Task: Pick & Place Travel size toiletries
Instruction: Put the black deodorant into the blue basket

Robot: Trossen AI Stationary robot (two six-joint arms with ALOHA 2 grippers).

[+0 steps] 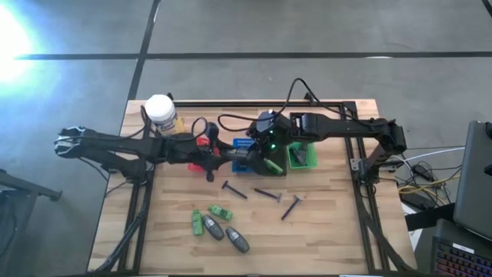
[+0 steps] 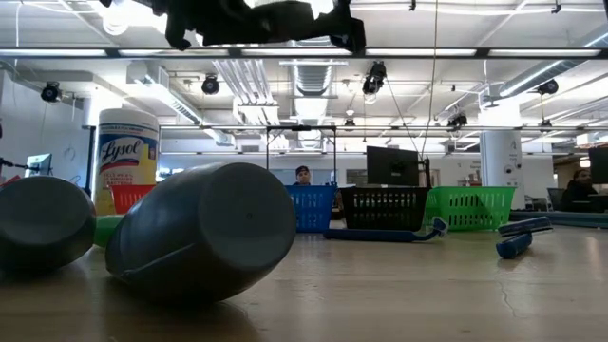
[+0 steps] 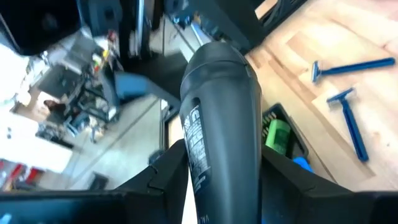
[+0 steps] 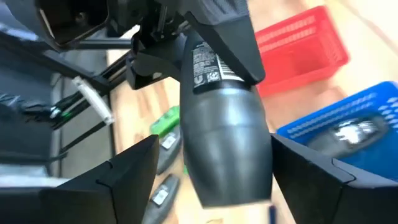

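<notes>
A dark grey oval bottle is up in the air over the baskets, between my two arms. My left gripper is shut on it and shows in the high view by the red basket. My right gripper is open, one finger on each side of the bottle's broad rounded end; from above it sits over the blue basket. On the table lie two grey bottles, two green bottles and three razors. A green bottle lies in the black basket. My left gripper pinches the grey bottle between its two fingers at the labelled part near its narrower end. The bottle runs on along the fingers, its rounded end pointing toward the right arm. It is lifted clear above the baskets.
Red, blue, black and green slotted baskets stand in a row at mid-table. A white-lidded yellow jar stands at the far left corner. Bare wood lies along the near edge and on the right side.
</notes>
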